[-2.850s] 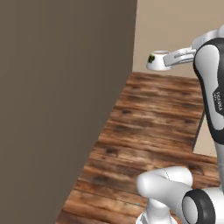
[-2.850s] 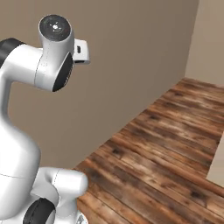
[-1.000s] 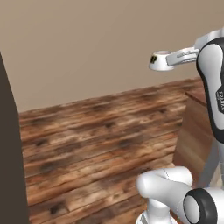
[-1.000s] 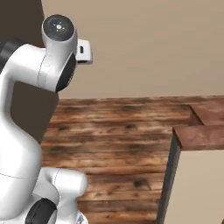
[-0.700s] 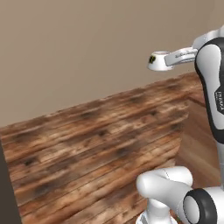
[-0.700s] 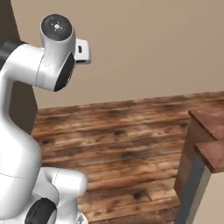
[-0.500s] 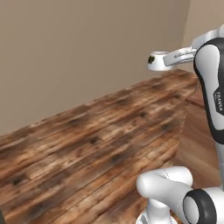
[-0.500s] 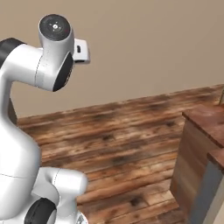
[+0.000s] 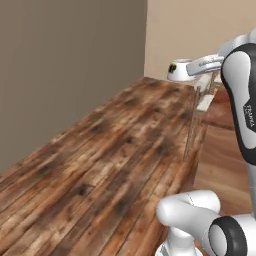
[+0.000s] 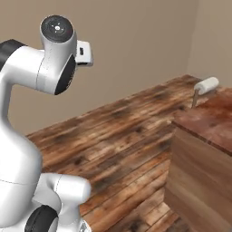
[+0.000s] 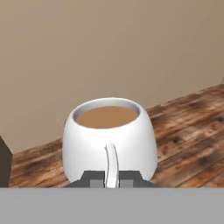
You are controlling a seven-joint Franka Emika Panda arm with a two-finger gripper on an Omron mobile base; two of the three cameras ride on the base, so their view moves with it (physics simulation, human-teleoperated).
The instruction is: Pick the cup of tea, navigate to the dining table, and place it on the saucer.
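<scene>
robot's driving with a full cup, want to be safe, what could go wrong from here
1. The cup is nearly brimful of tea, so a sharp turn or stop could slosh it over the rim.
2. The jaws seem to grip only the thin handle, so a jolt might tip the cup.
3. The table corner is close on the right; swinging the arm could clip it.

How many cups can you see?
1. The cup of tea sits in the robot's hand, held up over the wooden floor. More cups could be out of sight.
</scene>
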